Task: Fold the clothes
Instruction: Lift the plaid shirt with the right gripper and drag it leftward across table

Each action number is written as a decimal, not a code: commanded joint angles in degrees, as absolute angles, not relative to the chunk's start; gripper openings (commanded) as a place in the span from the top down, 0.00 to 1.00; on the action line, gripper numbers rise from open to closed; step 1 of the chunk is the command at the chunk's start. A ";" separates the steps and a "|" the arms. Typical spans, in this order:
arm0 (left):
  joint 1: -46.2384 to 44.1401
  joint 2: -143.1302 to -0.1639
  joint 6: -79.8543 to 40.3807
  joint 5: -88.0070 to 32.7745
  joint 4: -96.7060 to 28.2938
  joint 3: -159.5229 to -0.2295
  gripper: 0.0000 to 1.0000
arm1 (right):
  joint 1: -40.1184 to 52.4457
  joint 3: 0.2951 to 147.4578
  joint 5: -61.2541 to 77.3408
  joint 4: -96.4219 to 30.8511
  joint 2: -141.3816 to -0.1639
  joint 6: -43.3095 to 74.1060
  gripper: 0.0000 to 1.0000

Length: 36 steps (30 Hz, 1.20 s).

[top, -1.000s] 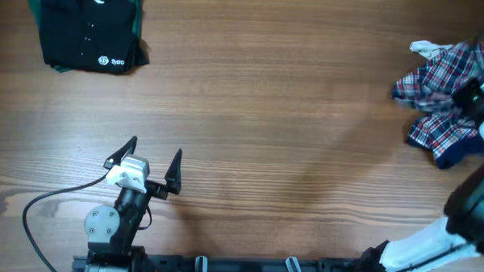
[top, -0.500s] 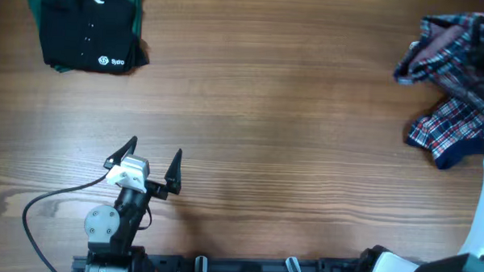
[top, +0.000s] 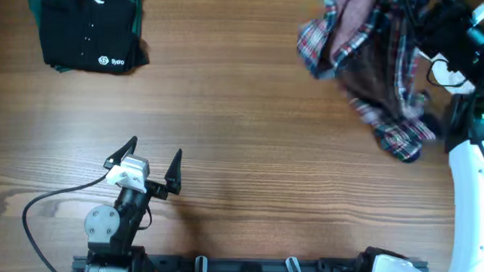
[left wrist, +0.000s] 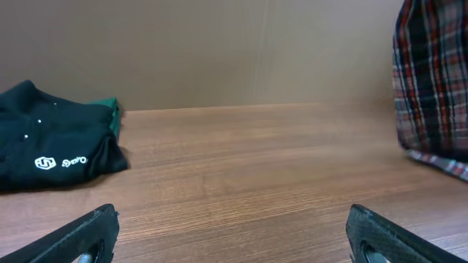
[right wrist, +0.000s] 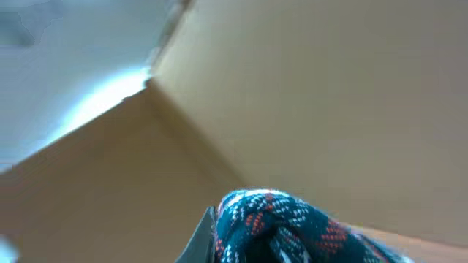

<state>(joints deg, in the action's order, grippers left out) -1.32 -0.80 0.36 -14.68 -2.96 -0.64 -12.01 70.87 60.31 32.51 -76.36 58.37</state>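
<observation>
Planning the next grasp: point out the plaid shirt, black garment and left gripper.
plaid shirt (top: 372, 72), overhead view, middle of the cloth.
black garment (top: 88, 30), overhead view, front above the logo.
left gripper (top: 155, 147), overhead view, midway between its fingertips.

One piece of writing to call: the black garment (left wrist: 51, 146) at the far left of the tabletop (top: 250, 144) carries a small white logo (left wrist: 61, 161), a round emblem followed by a word that looks like "Sydro". Its middle letters are too small to be sure.

Plaid shirt (top: 367, 64) blurred, cut by top edge; black garment (top: 84, 35) likewise.
</observation>
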 commanded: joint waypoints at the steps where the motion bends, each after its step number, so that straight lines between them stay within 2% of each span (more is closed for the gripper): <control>1: -0.84 -0.38 1.06 -14.33 -3.05 -0.32 0.00 | -9.96 72.12 65.04 38.92 -74.72 69.71 0.96; 8: -0.84 -0.38 1.06 -14.35 -3.05 -0.32 0.00 | -4.10 72.10 64.07 40.23 -74.78 67.26 0.96; 17: -0.84 -0.38 1.06 -14.33 -3.05 -0.32 0.00 | 7.51 72.10 50.35 22.98 -78.26 50.13 0.96; 25: -0.84 -0.38 1.06 -14.35 -3.05 -0.32 0.00 | 22.92 72.10 39.13 27.49 -93.67 48.03 0.96; 29: -0.84 -0.38 1.06 -14.35 -3.05 -0.32 0.00 | 26.11 72.12 37.36 34.22 -101.62 48.23 0.96; 36: -0.84 -0.38 1.06 -14.35 -3.05 -0.32 0.00 | 30.48 72.12 34.98 36.82 -106.56 47.97 0.96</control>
